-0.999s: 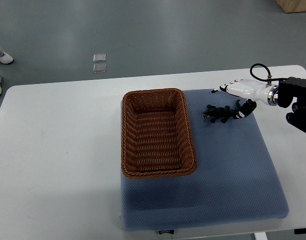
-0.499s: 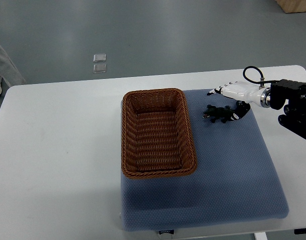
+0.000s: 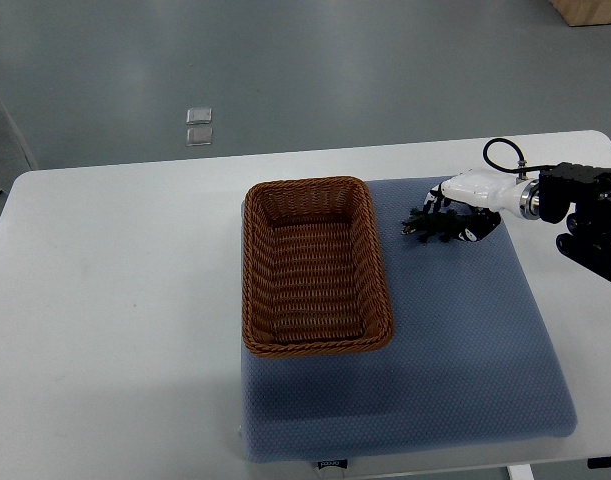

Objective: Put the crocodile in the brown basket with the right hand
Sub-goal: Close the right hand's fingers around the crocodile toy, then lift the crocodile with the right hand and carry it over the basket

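The dark green toy crocodile [image 3: 425,228] lies on the blue mat [image 3: 455,350], just right of the brown wicker basket [image 3: 315,342], which is empty. My right hand [image 3: 457,212] reaches in from the right edge and sits over the crocodile's tail half. Its dark fingers [image 3: 435,200] curl down over the toy's back and the thumb [image 3: 482,228] presses on the near side. The crocodile's head end still sticks out toward the basket. The toy rests on the mat. My left arm does not show.
The mat covers the right half of the white table [image 3: 115,300]. A person's trouser leg [image 3: 5,130] shows at the left edge beyond the table. Two small clear squares [image 3: 198,126] lie on the floor behind.
My right hand has slid left over the crocodile, and its fingers have curled down around the toy. The crocodile has stayed in place. The person at the left edge has shifted.
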`<action>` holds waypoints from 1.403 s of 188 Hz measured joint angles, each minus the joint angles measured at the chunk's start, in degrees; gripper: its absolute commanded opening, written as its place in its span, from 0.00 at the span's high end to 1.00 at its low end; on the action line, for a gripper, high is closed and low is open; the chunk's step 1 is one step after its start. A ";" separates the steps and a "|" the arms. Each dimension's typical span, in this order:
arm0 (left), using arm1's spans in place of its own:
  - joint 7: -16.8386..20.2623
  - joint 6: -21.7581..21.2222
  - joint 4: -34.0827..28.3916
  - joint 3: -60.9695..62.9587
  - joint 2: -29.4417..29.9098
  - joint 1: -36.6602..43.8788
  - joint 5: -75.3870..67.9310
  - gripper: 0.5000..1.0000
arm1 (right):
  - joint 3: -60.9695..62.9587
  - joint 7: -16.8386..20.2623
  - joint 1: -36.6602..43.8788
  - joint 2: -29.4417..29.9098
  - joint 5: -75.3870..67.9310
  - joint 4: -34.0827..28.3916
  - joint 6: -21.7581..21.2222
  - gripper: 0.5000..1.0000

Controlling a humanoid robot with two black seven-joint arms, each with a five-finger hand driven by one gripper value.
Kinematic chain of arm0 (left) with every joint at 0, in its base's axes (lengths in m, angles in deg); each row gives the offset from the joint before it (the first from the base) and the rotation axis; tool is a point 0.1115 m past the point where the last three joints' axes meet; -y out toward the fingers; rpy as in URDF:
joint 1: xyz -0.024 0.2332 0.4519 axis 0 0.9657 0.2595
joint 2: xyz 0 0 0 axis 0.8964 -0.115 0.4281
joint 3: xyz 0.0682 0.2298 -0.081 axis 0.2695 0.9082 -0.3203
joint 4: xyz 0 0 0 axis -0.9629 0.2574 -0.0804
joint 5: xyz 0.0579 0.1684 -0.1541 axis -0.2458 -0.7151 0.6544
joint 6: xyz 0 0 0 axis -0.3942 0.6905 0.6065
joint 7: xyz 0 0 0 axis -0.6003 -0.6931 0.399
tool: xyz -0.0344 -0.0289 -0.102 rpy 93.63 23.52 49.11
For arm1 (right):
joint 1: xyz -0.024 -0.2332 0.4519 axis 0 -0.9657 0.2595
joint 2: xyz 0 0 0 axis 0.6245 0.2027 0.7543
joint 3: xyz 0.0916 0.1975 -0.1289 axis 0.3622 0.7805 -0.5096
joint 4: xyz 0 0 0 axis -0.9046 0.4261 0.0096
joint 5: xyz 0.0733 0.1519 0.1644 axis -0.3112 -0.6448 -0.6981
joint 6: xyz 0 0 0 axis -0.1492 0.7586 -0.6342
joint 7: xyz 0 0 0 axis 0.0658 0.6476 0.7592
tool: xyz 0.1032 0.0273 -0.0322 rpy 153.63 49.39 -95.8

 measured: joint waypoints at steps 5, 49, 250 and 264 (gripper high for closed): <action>0.00 0.00 0.00 0.00 0.00 -0.01 0.00 0.00 | 0.00 -0.02 0.02 0.00 0.01 0.00 0.00 0.75; 0.00 0.00 0.00 0.01 0.00 -0.01 0.00 0.00 | 0.00 -0.04 0.04 0.00 0.02 -0.08 0.00 0.84; 0.00 0.00 -0.02 0.00 0.00 0.00 0.00 0.00 | 0.42 -0.55 1.31 -1.06 -0.20 -0.47 1.55 1.00; 0.00 0.00 -0.02 0.00 0.00 -0.01 0.00 0.00 | 0.75 -0.63 1.41 -1.28 -0.32 -0.52 1.56 1.00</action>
